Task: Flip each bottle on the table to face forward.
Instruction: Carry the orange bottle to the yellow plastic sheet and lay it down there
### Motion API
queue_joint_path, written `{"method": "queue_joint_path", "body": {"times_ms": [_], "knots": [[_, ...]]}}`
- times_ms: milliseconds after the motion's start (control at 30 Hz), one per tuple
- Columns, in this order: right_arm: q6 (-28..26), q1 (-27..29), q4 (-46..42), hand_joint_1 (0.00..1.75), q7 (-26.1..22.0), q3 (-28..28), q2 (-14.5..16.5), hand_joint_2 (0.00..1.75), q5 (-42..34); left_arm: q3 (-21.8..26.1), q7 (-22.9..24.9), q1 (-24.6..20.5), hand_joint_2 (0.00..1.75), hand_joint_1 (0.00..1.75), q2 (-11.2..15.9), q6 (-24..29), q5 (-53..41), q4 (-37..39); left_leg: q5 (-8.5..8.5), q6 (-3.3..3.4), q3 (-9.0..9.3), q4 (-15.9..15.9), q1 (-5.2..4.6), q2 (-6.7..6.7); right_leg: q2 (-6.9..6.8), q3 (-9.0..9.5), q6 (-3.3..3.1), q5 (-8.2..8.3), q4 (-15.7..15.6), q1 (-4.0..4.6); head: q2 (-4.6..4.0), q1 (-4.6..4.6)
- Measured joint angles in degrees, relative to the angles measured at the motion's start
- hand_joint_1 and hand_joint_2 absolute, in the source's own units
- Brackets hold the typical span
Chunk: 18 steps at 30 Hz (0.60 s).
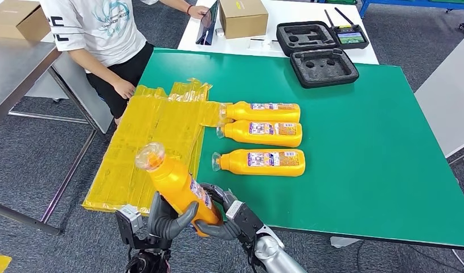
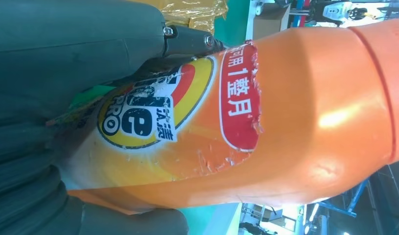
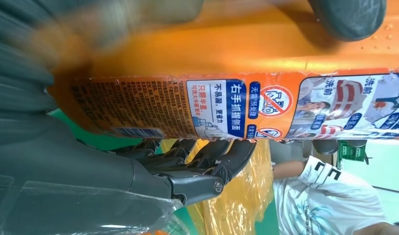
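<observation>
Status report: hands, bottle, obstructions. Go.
Left hand and right hand both grip one orange plastic bottle, lifted at table's near edge. Three matching orange bottles lie on green mat. Nothing blocking.

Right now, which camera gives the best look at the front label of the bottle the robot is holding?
The left wrist view: the held bottle shows its round front logo close up. The right wrist view shows its back label. The head view shows the whole bottle, label small and side-on.

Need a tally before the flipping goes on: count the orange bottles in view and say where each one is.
4. Three bottles lie on the green table; the fourth bottle is held by the left hand and right hand.
</observation>
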Motion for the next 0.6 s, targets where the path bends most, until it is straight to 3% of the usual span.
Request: {"method": "queue_joint_path", "body": {"times_ms": [100, 133, 233, 467, 600], "knots": [[-0.33, -0.03, 0.2, 0.47, 0.0, 0.0, -0.03, 1.75, 0.56, 0.02, 0.37, -0.21, 1.75, 1.75, 0.01, 0.04, 0.35, 0.36, 0.0, 0.0, 0.0, 0.0, 0.0, 0.0, 0.0, 0.0, 0.0, 0.0, 0.0, 0.0, 0.0, 0.0], [-0.52, -0.03, 0.25, 0.03, 0.01, 0.0, -0.03, 1.31, 0.76, 0.04, 0.42, -0.25, 1.75, 1.75, 0.01, 0.05, 0.4, 0.45, 0.0, 0.0, 0.0, 0.0, 0.0, 0.0, 0.0, 0.0, 0.0, 0.0, 0.0, 0.0, 0.0, 0.0], [-1.34, -0.03, 0.27, 0.0, 0.14, 0.0, -0.01, 0.0, 1.0, 0.11, 0.4, -0.21, 1.75, 1.75, 0.01, 0.04, 0.61, 0.59, 0.0, 0.0, 0.0, 0.0, 0.0, 0.0, 0.0, 0.0, 0.0, 0.0, 0.0, 0.0, 0.0, 0.0], [-2.46, -0.08, -0.01, 0.0, 0.69, -0.35, -0.02, 0.0, 0.58, 0.71, 0.19, 0.33, 1.75, 1.75, 0.04, 2.68, -0.44, -0.28, 0.0, 0.0, 0.0, 0.0, 0.0, 0.0, 0.0, 0.0, 0.0, 0.0, 0.0, 0.0, 0.0, 0.01], [-2.98, 0.15, -2.57, 0.0, 0.55, -1.08, -0.28, 0.0, -0.92, 2.17, 0.15, 0.34, 1.75, 1.75, 0.16, 7.12, -2.77, -1.75, 0.0, 0.0, 0.0, 0.0, 0.0, 0.0, 0.0, -0.01, 0.0, 0.0, 0.0, 0.0, 0.0, 0.01]]}}
